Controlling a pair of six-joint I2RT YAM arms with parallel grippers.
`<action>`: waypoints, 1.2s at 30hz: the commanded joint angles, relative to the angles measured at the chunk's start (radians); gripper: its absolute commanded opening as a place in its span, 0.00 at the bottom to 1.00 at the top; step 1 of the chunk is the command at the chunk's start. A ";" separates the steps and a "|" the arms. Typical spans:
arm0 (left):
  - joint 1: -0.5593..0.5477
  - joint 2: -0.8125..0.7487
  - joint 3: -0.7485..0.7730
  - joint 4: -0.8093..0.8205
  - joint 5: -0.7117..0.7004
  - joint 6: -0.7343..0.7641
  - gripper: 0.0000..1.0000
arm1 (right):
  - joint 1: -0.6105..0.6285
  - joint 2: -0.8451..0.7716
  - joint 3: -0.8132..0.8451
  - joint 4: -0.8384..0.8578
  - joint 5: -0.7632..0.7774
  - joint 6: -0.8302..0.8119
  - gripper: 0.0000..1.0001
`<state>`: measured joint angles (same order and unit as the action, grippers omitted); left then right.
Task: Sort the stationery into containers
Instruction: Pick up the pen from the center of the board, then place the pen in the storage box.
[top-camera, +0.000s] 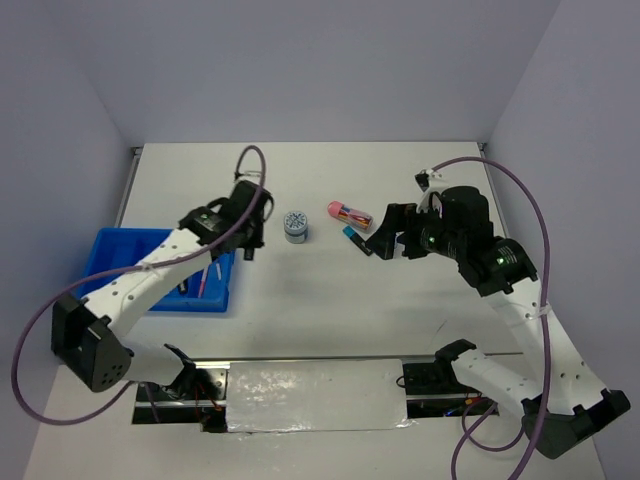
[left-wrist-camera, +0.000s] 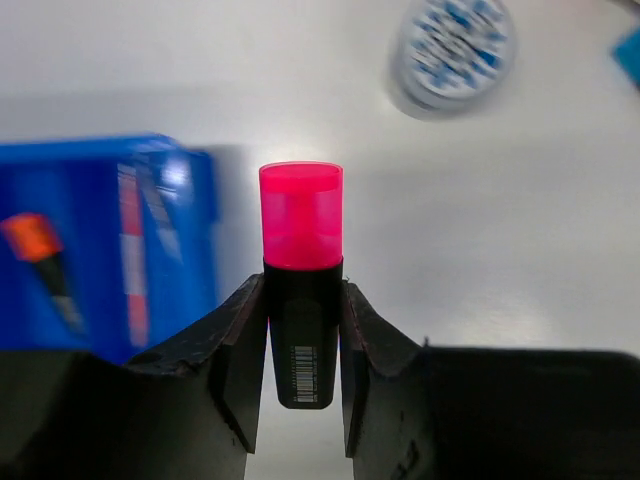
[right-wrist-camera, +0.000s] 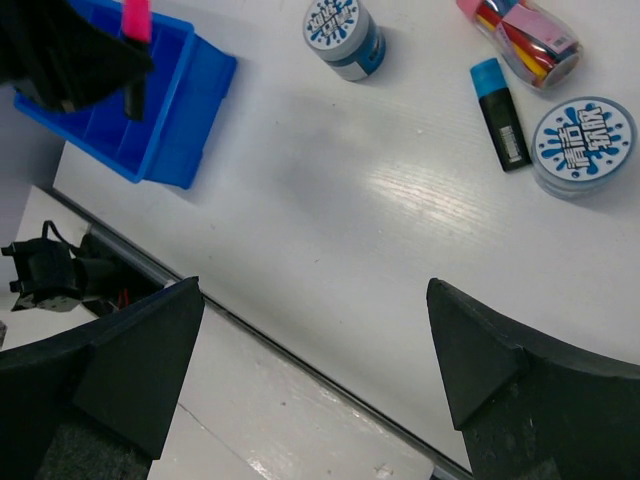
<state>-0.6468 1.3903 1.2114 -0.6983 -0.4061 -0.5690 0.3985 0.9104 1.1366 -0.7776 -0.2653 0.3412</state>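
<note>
White table (top-camera: 320, 320) fills the scene, with wide bare room down the middle and along the near edge. Blue tray (top-camera: 112, 248) sits at the left, long compartments running near to far. Left gripper (left-wrist-camera: 303, 290) is clamped on the pink-capped highlighter (left-wrist-camera: 301, 215), just off the tray's right edge. Its long axis lies across the fingers, cap pointing out to one side. Right gripper (right-wrist-camera: 312, 300) hangs spread wide, holding nothing, above bare table.

The pink capsule case (right-wrist-camera: 522, 28) lies slanted at the far right. One disc (right-wrist-camera: 343, 30) sits mid-table. Only the right wrist view shows the second disc (right-wrist-camera: 583, 140), just beside the blue-capped highlighter (right-wrist-camera: 500, 112), whose cap points toward the case. In the tray, the left wrist view shows an orange-capped highlighter (left-wrist-camera: 40, 255) and a pink pen (left-wrist-camera: 130, 250).
</note>
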 joint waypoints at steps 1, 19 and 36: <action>0.151 -0.013 0.002 -0.085 -0.057 0.329 0.00 | -0.003 0.012 0.009 0.078 -0.061 0.004 1.00; 0.558 0.039 -0.090 -0.030 -0.073 0.400 0.20 | -0.003 -0.013 -0.038 0.132 -0.120 -0.016 1.00; 0.569 -0.007 -0.024 -0.122 -0.051 0.164 0.99 | -0.001 0.129 -0.103 0.225 -0.081 -0.125 1.00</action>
<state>-0.0853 1.4456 1.0916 -0.7914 -0.5232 -0.3378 0.3985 0.9943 1.0477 -0.6399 -0.3584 0.2737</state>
